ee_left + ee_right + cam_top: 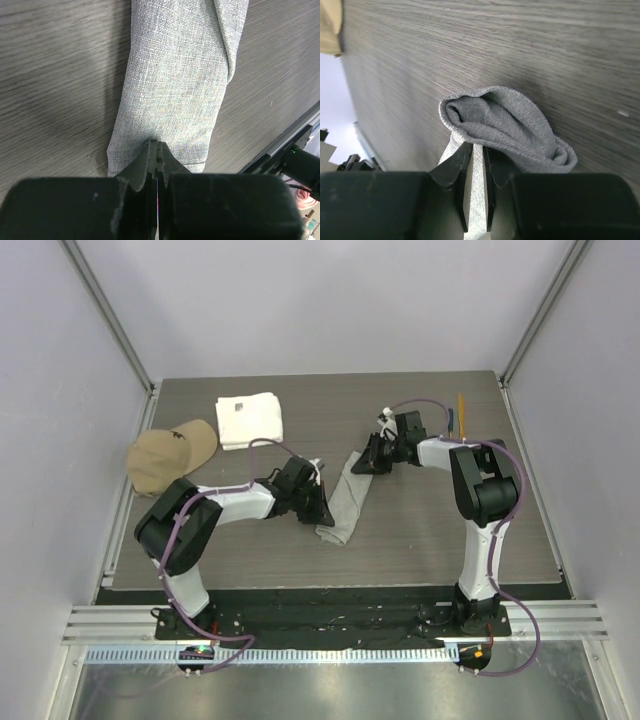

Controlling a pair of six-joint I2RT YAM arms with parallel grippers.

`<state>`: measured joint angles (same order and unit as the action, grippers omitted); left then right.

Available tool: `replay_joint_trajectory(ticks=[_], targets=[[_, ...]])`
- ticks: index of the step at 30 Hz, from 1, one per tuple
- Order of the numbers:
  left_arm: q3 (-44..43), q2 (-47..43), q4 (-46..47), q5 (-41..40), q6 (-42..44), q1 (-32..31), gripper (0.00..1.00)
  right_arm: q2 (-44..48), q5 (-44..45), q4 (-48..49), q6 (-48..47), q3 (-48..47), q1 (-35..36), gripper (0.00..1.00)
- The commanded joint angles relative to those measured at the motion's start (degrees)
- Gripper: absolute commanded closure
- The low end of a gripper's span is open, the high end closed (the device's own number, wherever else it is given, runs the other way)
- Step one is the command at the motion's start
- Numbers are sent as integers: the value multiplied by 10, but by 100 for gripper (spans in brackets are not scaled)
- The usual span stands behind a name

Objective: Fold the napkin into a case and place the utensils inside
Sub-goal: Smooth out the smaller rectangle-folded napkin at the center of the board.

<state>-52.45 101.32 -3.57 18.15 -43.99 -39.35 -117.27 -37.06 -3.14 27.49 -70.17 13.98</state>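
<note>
Napkin [345, 498]: centre of the top view, a narrow grey strip running from lower left up to the right, lying on the table [430, 530]. It is already doubled lengthwise, but it is no clean case yet. In the right wrist view its far end is bunched into a rolled loop

Left gripper [318, 508]: jaws pressed fully together at the lower end of the strip. They appear to nip only the hem, a very thin bite

Right gripper [362, 462]: jaws nearly closed, with a band of grey cloth pinched between them at the upper end

Utensils [458, 415]: upper right of the frame, beyond the right arm, well apart from the cloth. An orange stick and a teal piece show; I cannot see the wooden one

White towel [248, 418] and tan cap [170, 455]: upper left, uninvolved

Risks, my reading:
- The left bite sits so close to the edge that any pull along the strip could slip the hem free
- The bunched far end could fold crooked, or shut the pocket mouth
- If the arms move unevenly, the cloth may twist or drag across the table
</note>
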Motion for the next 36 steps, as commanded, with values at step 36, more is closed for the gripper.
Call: replay_joint_trajectory(ticks=[36], targets=[[-97, -4, -109, -32, 90, 68, 87, -147, -121, 263, 163, -91, -72, 82]])
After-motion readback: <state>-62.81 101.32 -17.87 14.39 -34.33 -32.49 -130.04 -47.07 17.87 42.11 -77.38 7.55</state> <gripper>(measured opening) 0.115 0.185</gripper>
